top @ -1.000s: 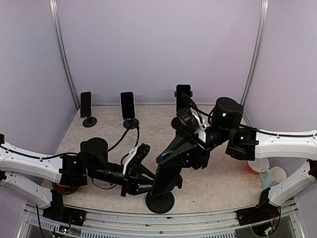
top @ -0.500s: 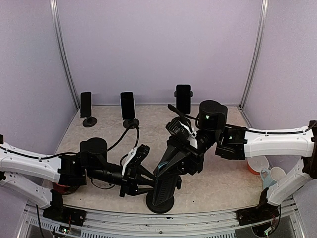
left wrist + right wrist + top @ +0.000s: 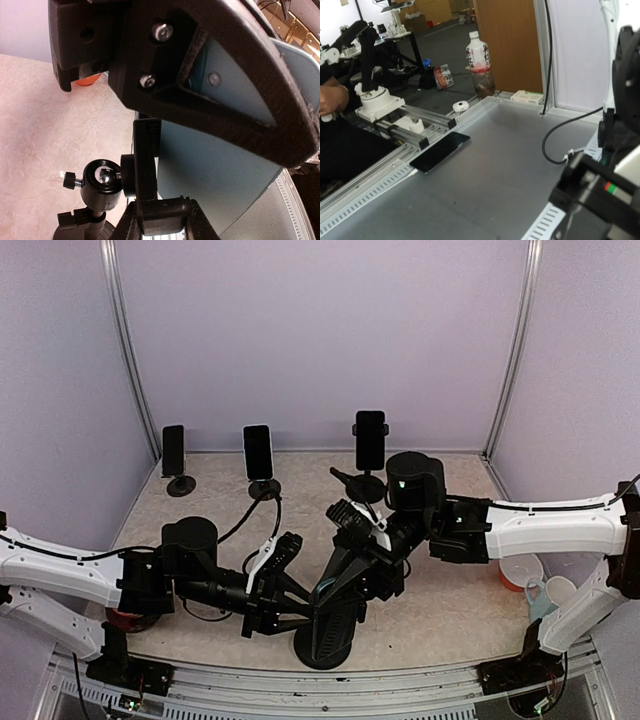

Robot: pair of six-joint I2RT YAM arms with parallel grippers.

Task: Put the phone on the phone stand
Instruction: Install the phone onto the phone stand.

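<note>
Right gripper (image 3: 350, 568) is clamping phone (image 3: 210, 170) tight over phone stand (image 3: 102, 182); left gripper (image 3: 293, 611) is pinching that stand. Seating is pending, needing square alignment.

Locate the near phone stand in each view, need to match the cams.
Top external: bottom centre, phone stand base at the table's near edge.
Left wrist: lower left, its ball joint and clamp, with the phone against it.
Right wrist: not in it.
Shared landmark: speckled beige tabletop, also on the left side of the left wrist view.
</note>
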